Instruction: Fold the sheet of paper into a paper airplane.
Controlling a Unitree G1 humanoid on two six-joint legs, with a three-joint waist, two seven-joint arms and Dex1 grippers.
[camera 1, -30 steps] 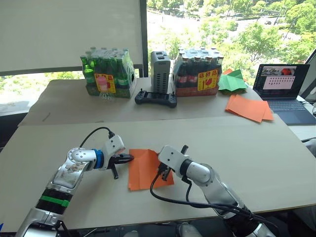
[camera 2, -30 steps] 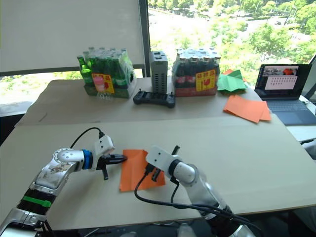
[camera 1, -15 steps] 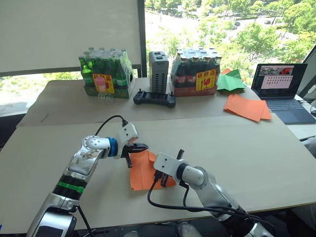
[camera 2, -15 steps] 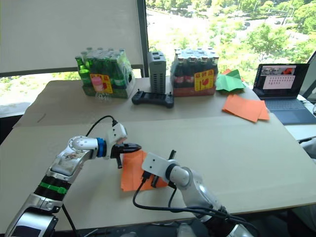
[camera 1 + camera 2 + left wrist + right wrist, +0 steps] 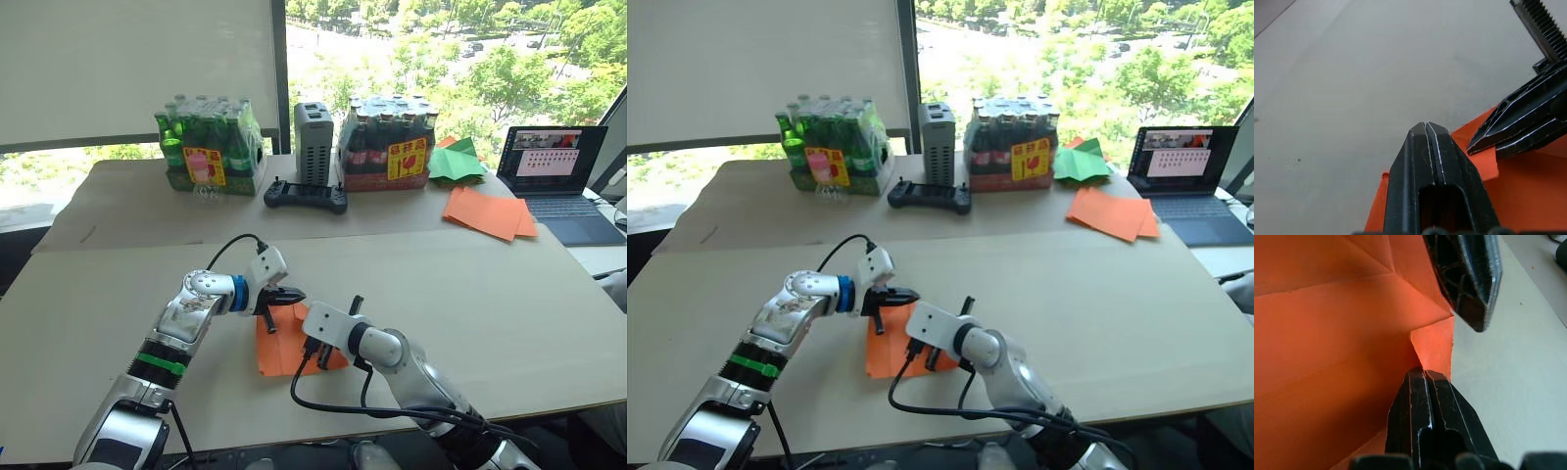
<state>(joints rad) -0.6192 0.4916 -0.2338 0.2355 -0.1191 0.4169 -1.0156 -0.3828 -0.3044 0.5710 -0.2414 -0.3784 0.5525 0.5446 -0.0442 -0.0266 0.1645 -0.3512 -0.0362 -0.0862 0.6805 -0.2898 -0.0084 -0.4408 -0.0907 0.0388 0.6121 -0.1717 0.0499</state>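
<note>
Clearly the folding is at an early stage: the sheet of paper (image 5: 284, 340) lies on the near part of the table (image 5: 490, 284), already doubled into a tall narrow shape with creases and one far corner turned over, but nothing like a pointed wedge yet. The right gripper (image 5: 315, 354) bears down on the sheet's far right part, its fingers pressed together; in the right wrist view the tips sit at the edge of a small folded flap, apparently pinning it rather than pinching it, though that is hard to be sure of. The left gripper (image 5: 291, 296), likewise clenched with nothing between its fingers, is poised at the sheet's far edge. The nose folds, wing folds and final centre fold all seem left to do. Further back lie a pile of orange sheets (image 5: 493, 213), green paper (image 5: 458, 163), a laptop (image 5: 558, 176), a black controller (image 5: 306, 196) and two packs of bottles (image 5: 208, 145).
</note>
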